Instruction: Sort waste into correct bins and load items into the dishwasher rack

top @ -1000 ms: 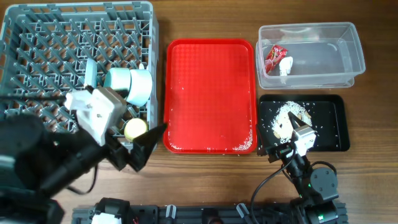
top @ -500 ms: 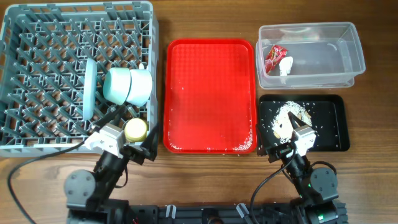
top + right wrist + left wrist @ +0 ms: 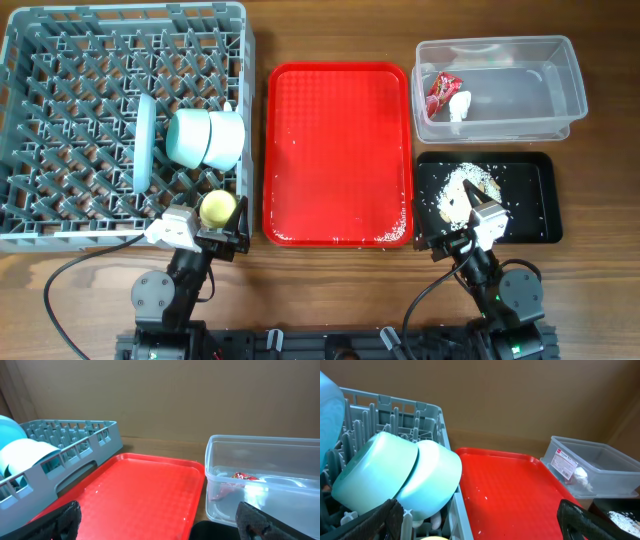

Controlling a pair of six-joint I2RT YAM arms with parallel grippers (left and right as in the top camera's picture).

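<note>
My left claw (image 3: 205,238) is raised at the near edge of the dishwasher rack, jaws spread wide and holding nothing. My right claw (image 3: 466,236) is also released and empty. Just ahead of the left claw is the dishwasher rack (image 3: 120,10). The yellow cup (image 3: 218,207) is nearest to me, then the mint-green bowl (image 3: 188,138) and pale blue bowl (image 3: 228,140) lie on their sides between the pegs, and the plate (image 3: 145,145) stands on its edge, I think so that water can reach them. Ahead of the right claw the crumbs (image 3: 465,185) lie in the black tray (image 3: 530,215). Beyond it the red wrapper (image 3: 440,90) and white scrap (image 3: 459,105) are in the clear tub (image 3: 560,100), dry waste apart from food. Between my claws the red serving tray (image 3: 340,140) has a few crumbs at its near edge. The fork and spoon I cannot find with certainty.
</note>
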